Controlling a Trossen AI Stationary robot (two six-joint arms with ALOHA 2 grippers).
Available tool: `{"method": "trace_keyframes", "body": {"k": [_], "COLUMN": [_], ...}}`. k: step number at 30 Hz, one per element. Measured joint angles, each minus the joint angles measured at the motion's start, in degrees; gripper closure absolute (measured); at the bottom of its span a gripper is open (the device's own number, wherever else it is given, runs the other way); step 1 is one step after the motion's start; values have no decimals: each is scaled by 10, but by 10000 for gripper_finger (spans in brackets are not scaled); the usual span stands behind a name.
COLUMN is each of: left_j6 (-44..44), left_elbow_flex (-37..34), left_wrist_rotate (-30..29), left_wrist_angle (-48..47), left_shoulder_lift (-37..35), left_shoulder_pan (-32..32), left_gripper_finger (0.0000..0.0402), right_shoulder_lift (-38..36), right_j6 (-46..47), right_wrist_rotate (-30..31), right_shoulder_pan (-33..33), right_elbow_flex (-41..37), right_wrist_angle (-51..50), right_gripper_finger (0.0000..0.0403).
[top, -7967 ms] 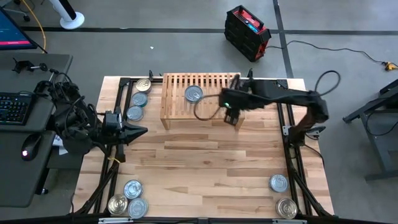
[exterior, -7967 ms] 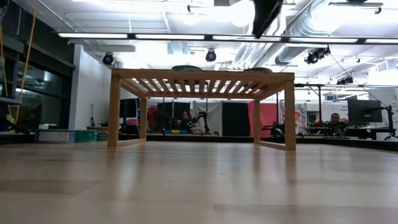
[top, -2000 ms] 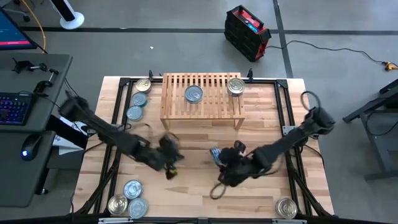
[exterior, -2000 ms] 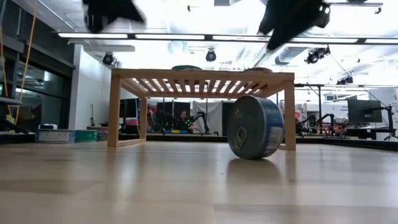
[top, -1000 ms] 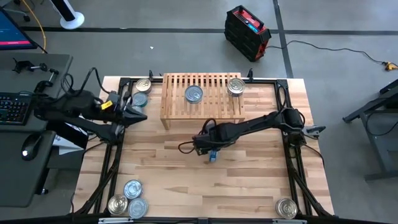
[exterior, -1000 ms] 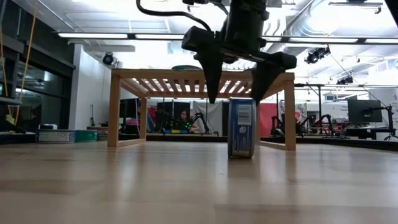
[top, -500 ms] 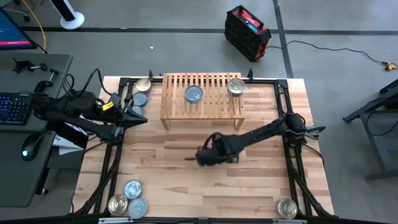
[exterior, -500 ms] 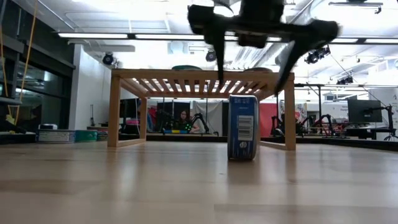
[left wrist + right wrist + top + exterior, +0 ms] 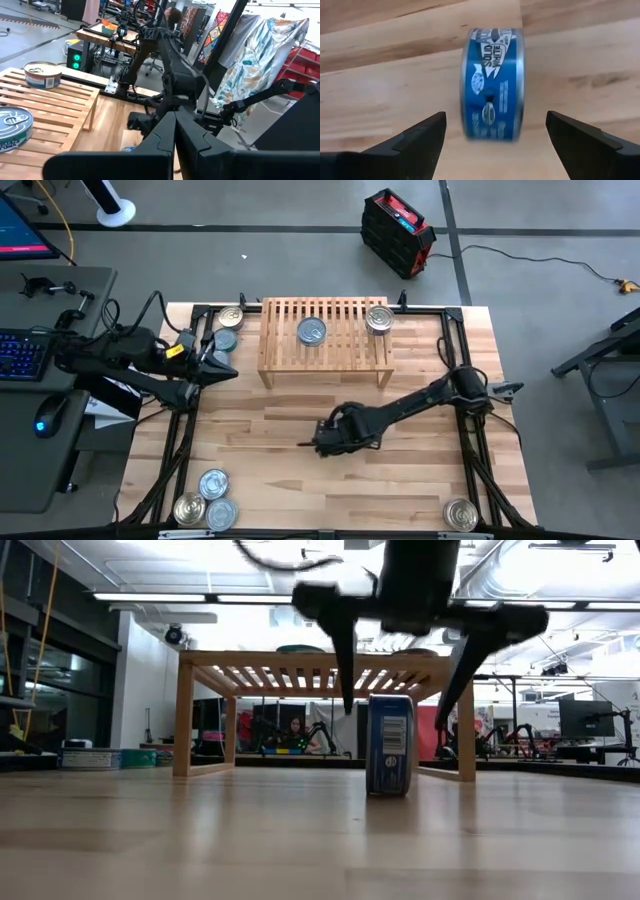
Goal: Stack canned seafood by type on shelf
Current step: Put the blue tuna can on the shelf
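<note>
Blue tin [image 9: 390, 744], on edge at table [image 9: 300, 480] centre.
Right gripper [image 9: 405, 690] spread wide astride it, released, aligning a rim grasp; shelf [image 9: 325, 340] at 12 o'clock.

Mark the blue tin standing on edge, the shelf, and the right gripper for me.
blue tin [image 9: 492, 85]: right wrist view, on its printed side wall.
shelf [image 9: 345, 350]: high view, on bare slats of its top.
right gripper [image 9: 400, 705]: low view, midway between the open jaws' tips.

The light-wood counter [image 9: 300, 480] carries a slatted shelf [image 9: 345, 352] near its far edge, with two tins on it. A blue-labelled tin [image 9: 390, 758] stands on its rim mid-counter. More tins lie flat beside the shelf and at both near corners.
</note>
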Motion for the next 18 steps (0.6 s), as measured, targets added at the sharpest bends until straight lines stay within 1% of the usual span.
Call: {"method": "trace_keyframes", "body": {"k": [6, 9, 12, 14, 17, 18], "left_j6": [-8, -9, -9, -9, -3, -2], "left_elbow_flex": [0, 0, 0, 0, 0, 0], "left_wrist_rotate": [0, 0, 0, 0, 0, 0], "left_wrist_angle": [-2, -6, -5, -5, -5, -4], "left_shoulder_lift": [0, 0, 0, 0, 0, 0], "left_shoulder_pan": [0, 0, 0, 0, 0, 0], "left_gripper_finger": [401, 401, 401, 401, 401, 401], "right_shoulder_lift": [14, 14, 14, 14, 14, 11], "right_j6": [-33, -45, -60, -68, -84, -95], "right_wrist_rotate": [0, -2, -19, -26, -28, -29], "right_shoulder_pan": [-19, -26, -30, -30, -26, -22], "right_elbow_flex": [0, 0, 0, 0, 0, 1], "right_wrist_angle": [-12, -17, -16, -15, -17, -20], "right_gripper_finger": [70, 91, 143, 193, 282, 291]}}
